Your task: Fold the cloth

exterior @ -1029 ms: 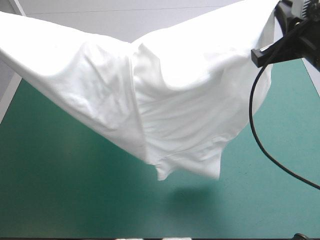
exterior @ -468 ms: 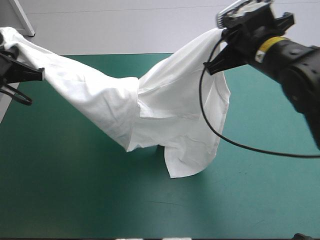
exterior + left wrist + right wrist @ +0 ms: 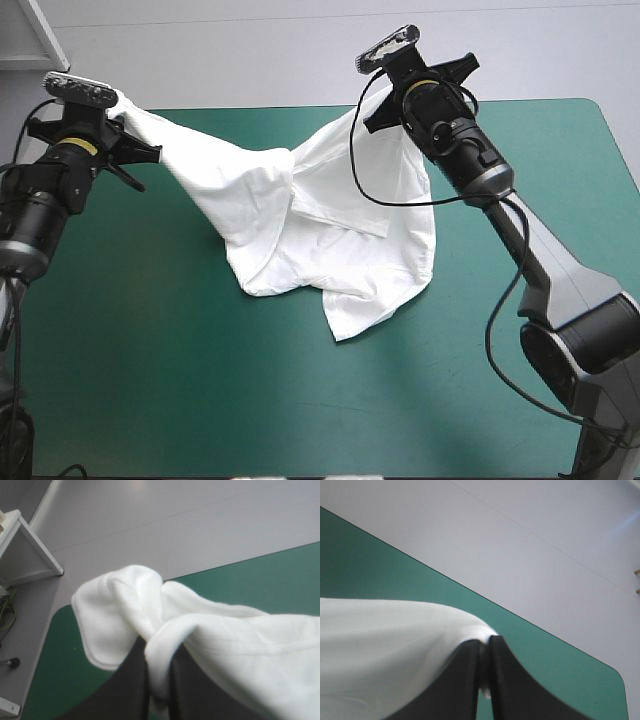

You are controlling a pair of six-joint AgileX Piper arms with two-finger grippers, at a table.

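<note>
The white short-sleeved T-shirt (image 3: 330,230) sags from two raised corners, its middle resting on the teal-green table cover (image 3: 150,380). The high view and the wrist views show the left gripper (image 3: 159,650) and right gripper (image 3: 485,642) pinched onto those corners.

Fig.: T-shirt (image 3: 300,230) strung betw. two raised pincers, its middle sagging onto the bench (image 3: 150,380) centre. L pincer (image 3: 159,680), over the bench's far-left corner, clamps one end. R pincer (image 3: 485,642), above the far edge, right of centre, clamps the other. Lowest flap lies nearest the front edge.
</note>
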